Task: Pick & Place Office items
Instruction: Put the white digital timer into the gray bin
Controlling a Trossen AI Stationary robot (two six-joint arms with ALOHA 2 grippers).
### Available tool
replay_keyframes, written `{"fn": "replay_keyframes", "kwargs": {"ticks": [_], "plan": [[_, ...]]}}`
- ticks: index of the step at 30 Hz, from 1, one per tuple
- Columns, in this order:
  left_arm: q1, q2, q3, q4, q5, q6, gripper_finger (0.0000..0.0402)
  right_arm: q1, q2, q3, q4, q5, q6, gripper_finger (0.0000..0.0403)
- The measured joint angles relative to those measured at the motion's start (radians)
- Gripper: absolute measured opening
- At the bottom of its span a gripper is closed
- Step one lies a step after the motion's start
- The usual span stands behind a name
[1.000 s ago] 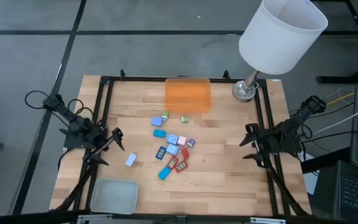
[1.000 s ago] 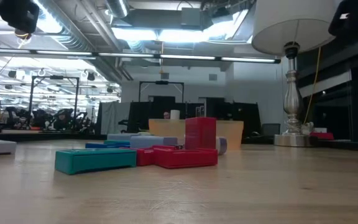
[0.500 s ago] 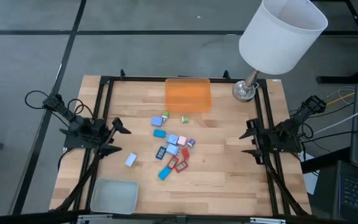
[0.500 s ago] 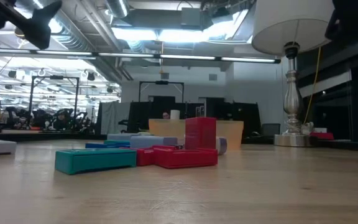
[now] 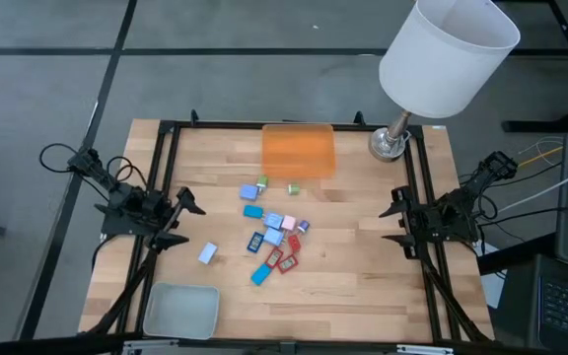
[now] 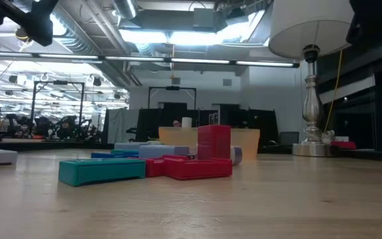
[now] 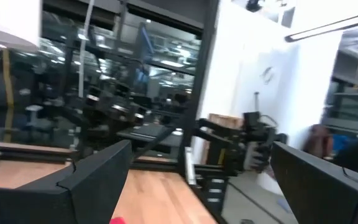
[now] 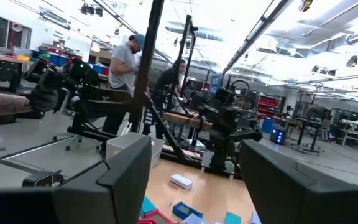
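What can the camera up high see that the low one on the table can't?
Only the high view shows both grippers whole, left and right, each empty at its own table edge, and the grey-green tray. Only the low view shows the room's ceiling lights. Both show the little blocks, the orange tray and the lamp.

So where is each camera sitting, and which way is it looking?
High view: above the table, looking straight down; shows the left gripper and right gripper, both open and empty, beside the office items.
Low view: at table-top height, looking level across the office items to the lamp.
Left wrist view: on the left arm, looking across at the right arm; its own fingers show.
Right wrist view: on the right arm, facing the left arm and people beyond; its own fingers show.
Shared: high and low views both see the orange tray.
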Motion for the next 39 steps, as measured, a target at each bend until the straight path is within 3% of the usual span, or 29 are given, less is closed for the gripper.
{"fn": "replay_keyframes", "kwargs": {"ticks": [15,27,30,33,39], "plan": [[0.000,0.000,0.001,0.030,-0.175,-0.073,0.0377,0.000,0.000,0.000,0.000,0.002,0.026,0.0241],[0.000,0.000,0.001,-0.058,-0.187,-0.106,0.0372,0.000,0.000,0.000,0.000,0.002,0.029,0.0241],[0.000,0.000,0.001,-0.068,-0.166,-0.057,0.0347,0.000,0.000,0.000,0.002,0.005,0.144,0.0241],[0.000,0.000,0.001,-0.068,-0.190,-0.009,0.0303,-0.001,0.000,0.000,0.034,0.082,0.249,0.0241],[0.016,0.000,0.001,-0.091,-0.263,0.048,0.0201,-0.006,0.000,0.000,0.070,0.214,0.188,0.0241]]}}
